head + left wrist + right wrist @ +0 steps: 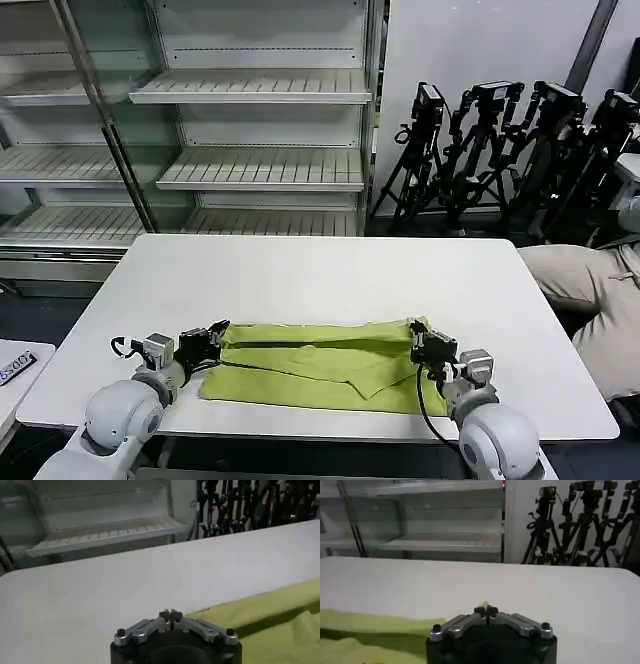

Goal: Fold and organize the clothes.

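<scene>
Shirt [320, 365] stretched between both pincers, right apparently pinching it.

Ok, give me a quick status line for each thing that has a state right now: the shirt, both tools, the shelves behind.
shirt: partly folded into a long strip, its far edge held up, at the near edge of the table.
left tool: shut, at the shirt's left end.
right tool: shut on the shirt, a bit of fabric showing at its tips.
shelves: bare.
</scene>
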You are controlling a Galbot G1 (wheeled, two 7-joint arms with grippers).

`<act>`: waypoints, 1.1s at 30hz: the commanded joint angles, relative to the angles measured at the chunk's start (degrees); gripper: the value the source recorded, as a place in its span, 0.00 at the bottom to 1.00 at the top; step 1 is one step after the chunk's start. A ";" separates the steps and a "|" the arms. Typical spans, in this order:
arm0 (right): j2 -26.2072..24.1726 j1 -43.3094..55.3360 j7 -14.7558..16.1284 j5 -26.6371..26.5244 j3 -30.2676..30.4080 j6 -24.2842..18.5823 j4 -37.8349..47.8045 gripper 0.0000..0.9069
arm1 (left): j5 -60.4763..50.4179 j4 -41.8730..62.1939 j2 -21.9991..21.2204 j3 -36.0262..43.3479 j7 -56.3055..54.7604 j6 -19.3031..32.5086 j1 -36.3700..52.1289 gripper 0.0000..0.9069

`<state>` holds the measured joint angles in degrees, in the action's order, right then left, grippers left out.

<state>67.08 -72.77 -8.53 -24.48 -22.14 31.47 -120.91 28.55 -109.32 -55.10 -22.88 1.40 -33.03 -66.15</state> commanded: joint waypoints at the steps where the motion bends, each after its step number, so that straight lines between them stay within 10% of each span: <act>1: 0.04 -3.97 0.12 2.92 -1.12 -0.65 -2.78 0.00 | -0.57 -1.86 0.38 -0.46 -0.08 0.01 -2.23 0.02; 2: 0.02 -3.80 0.20 3.29 -1.32 -0.69 -2.47 0.00 | -0.58 -1.76 0.45 -0.43 -0.08 0.01 -2.17 1.00; 3: 0.00 -3.56 0.26 3.47 -1.36 -0.55 -2.22 0.30 | -0.57 -1.72 0.47 -0.33 -0.10 0.02 -2.14 1.00; 4: -0.03 -3.47 0.44 3.95 -1.37 -0.16 -2.13 1.00 | -0.77 -1.74 0.49 -0.21 -0.21 -0.02 -2.16 1.00; 28: 0.59 -12.91 3.31 8.74 -5.92 -2.67 -11.68 1.00 | 12.17 -4.78 -4.10 6.31 -29.89 -0.10 -4.82 1.00; 29: 0.60 -13.05 3.27 8.83 -5.97 -2.66 -11.78 1.00 | 12.20 -4.37 -4.22 6.73 -30.54 -0.10 -4.47 0.64; 30: 0.62 -13.25 3.28 8.94 -6.02 -2.67 -11.86 1.00 | 12.20 -4.01 -4.36 7.16 -31.38 -0.09 -4.14 0.02; 33: 0.62 -13.61 3.27 9.10 -6.15 -2.78 -11.95 1.00 | 12.70 -4.27 -4.70 8.35 -33.31 -0.08 -4.10 0.02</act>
<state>67.66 -84.14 -5.61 -16.35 -27.70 28.96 -130.93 37.81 -114.26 -58.01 -18.12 -21.07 -33.13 -70.92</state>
